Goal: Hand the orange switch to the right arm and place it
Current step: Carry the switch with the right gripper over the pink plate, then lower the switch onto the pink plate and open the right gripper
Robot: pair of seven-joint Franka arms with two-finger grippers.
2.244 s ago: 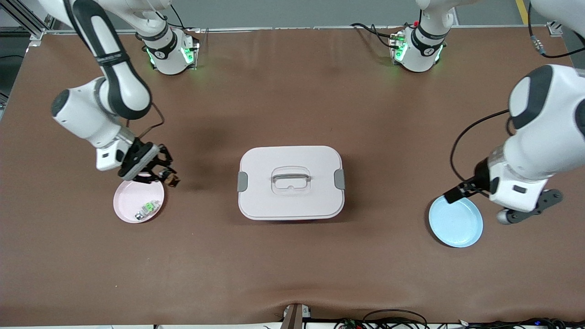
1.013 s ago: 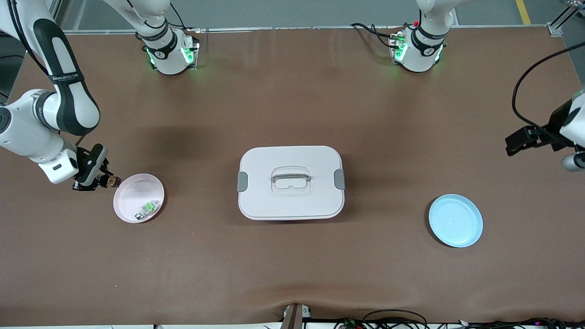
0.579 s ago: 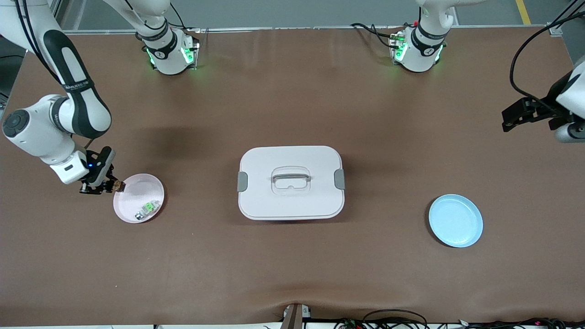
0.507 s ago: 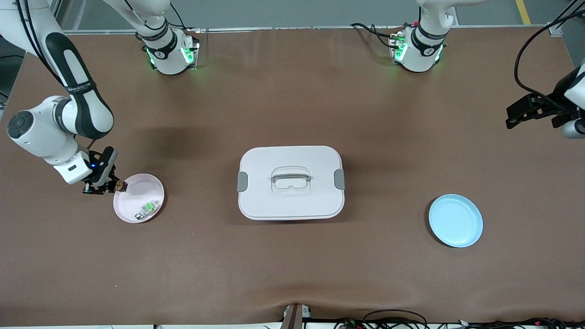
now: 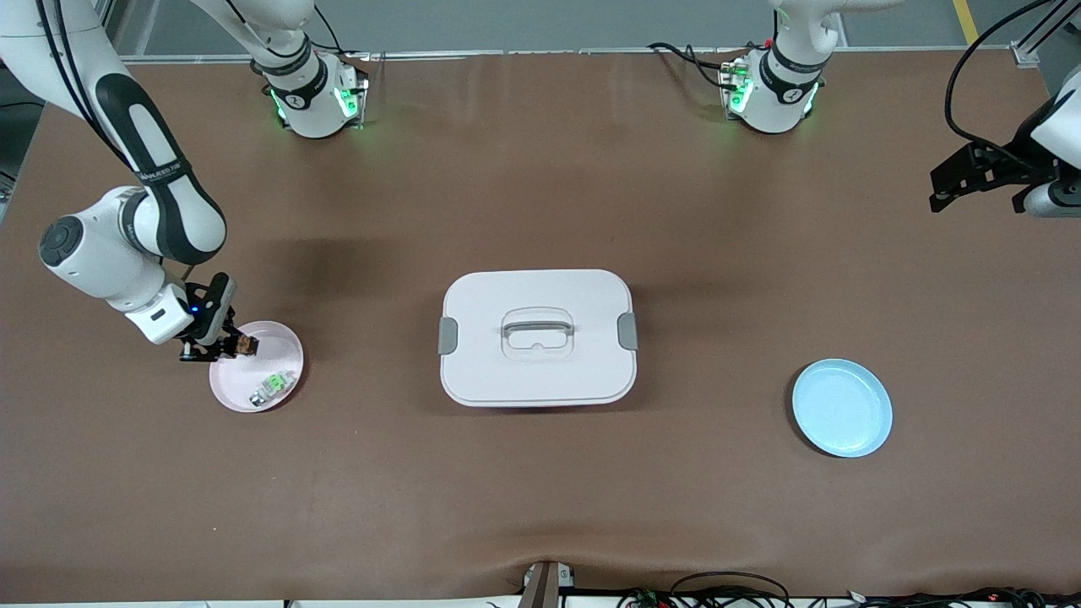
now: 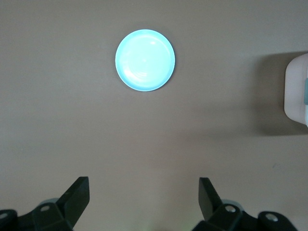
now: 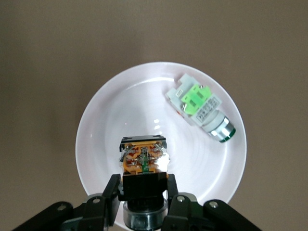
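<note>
**What Sits on the Brown Table**

The table (image 5: pixel 540 490) has a brown top. A white box with a lid (image 5: pixel 537 338) sits in the middle. It has a handle on top and a gray clip at each end. A pink plate (image 5: pixel 245 384) lies toward the right arm's end. A light blue plate (image 5: pixel 842 408) lies toward the left arm's end. The two robot bases (image 5: pixel 308 97) stand along the edge farthest from the front camera.

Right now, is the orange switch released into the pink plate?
No: the right gripper is shut on the orange switch, over the pink plate.
</note>
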